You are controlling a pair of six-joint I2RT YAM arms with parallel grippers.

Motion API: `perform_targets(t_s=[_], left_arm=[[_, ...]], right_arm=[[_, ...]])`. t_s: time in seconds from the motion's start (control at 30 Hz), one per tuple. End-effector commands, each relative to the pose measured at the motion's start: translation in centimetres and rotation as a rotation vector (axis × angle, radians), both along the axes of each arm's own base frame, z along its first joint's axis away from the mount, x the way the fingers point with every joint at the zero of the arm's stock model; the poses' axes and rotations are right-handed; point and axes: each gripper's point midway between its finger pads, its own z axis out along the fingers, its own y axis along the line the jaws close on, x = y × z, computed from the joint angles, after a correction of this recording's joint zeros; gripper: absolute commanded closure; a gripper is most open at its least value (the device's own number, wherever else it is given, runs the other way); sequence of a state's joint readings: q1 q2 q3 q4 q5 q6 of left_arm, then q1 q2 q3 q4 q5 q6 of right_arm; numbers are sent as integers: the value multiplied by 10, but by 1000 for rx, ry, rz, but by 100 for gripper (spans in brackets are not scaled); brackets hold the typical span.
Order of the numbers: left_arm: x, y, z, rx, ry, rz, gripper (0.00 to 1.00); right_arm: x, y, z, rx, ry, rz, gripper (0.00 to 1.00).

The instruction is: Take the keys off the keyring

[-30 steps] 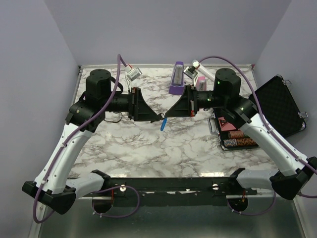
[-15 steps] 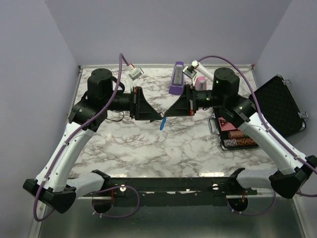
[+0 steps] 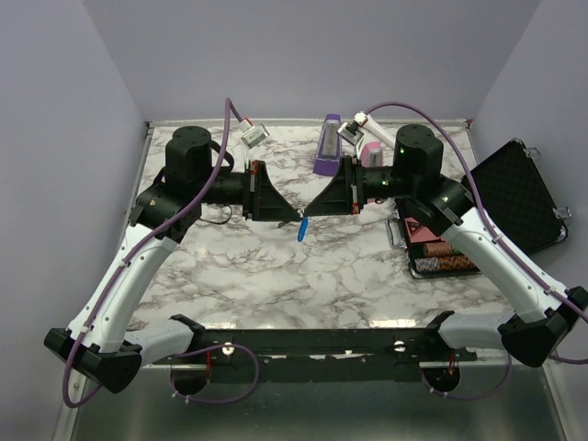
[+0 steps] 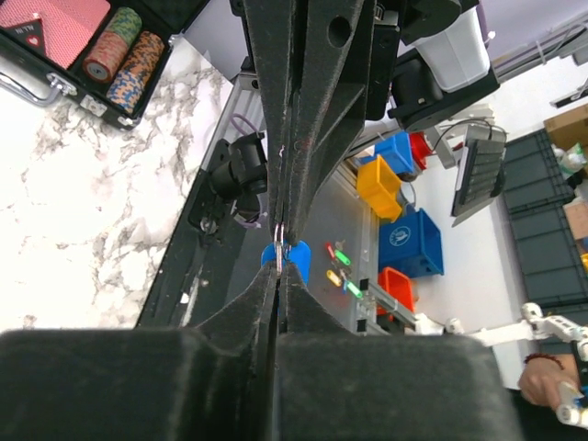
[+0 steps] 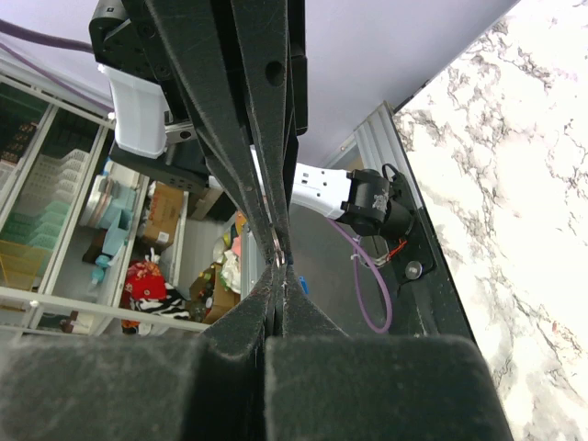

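Observation:
My left gripper (image 3: 294, 216) and right gripper (image 3: 310, 213) meet tip to tip above the middle of the marble table (image 3: 303, 276). Both are shut on a thin metal keyring (image 4: 277, 246), which also shows in the right wrist view (image 5: 280, 246). A small bright-blue key (image 3: 300, 230) hangs down from the ring just below the tips. Its blue head shows behind my left fingertips (image 4: 292, 257), and only a sliver of it shows in the right wrist view (image 5: 301, 283). The far part of the ring is hidden between the pads.
A purple metronome (image 3: 328, 145) and a pink one (image 3: 372, 152) stand at the back. An open black case (image 3: 439, 253) with poker chips and cards lies at the right, its lid (image 3: 519, 193) beyond it. A small white device (image 3: 250, 136) is mounted on my left arm.
Both grippers, still joined on the ring, have barely moved. The left arm has shifted a little to the right. The blue key still hangs below.

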State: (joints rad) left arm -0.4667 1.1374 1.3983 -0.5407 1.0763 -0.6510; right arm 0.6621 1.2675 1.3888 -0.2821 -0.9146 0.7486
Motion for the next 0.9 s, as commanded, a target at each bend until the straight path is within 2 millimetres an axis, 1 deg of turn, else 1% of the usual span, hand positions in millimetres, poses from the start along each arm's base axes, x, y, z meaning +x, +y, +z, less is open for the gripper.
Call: perform_targets(t_s=[0.0, 0.23, 0.47, 0.67, 0.87], left_arm=[[-7, 0, 3, -12, -18, -37, 100], [-8, 1, -1, 6, -7, -46, 100], [-12, 2, -6, 21, 6, -73, 100], [-16, 2, -12, 35, 18, -92, 100], [-17, 1, -11, 42, 19, -99, 100]], right_arm=[[-6, 2, 12, 27, -22, 46, 99], [-19, 1, 5, 17, 10, 157, 99], [-30, -3, 1, 15, 30, 217, 99], [-35, -5, -2, 10, 40, 250, 100], [-35, -5, -4, 1, 46, 273, 99]])
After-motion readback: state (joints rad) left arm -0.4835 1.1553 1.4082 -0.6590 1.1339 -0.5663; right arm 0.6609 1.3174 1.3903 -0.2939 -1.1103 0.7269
